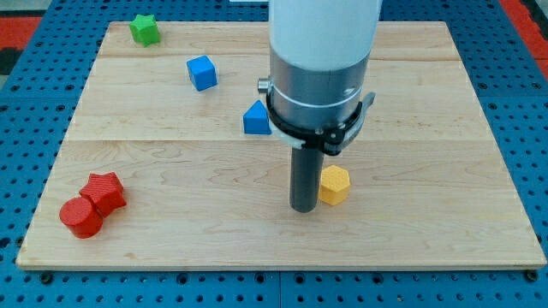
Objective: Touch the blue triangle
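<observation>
The blue triangle (256, 119) lies near the middle of the wooden board (171, 171), partly hidden on its right side by my arm. My tip (302, 208) rests on the board below and to the right of the triangle, apart from it. The tip stands right beside the left edge of a yellow hexagon (334, 185).
A blue cube (202, 73) sits up and left of the triangle. A green star (145, 30) is at the top left corner. A red star (105, 192) and a red cylinder (81, 216) touch each other at the bottom left.
</observation>
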Controlling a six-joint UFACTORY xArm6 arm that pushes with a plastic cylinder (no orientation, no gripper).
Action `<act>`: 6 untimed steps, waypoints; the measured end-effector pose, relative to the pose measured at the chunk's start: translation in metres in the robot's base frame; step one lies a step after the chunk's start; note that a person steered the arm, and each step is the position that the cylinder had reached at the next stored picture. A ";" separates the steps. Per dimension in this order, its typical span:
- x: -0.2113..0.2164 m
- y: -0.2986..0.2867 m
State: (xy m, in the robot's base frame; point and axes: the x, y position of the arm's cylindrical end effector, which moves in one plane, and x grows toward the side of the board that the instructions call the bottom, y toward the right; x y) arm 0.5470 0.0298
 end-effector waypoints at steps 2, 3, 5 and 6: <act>-0.041 0.024; -0.044 -0.062; -0.155 -0.080; -0.180 -0.029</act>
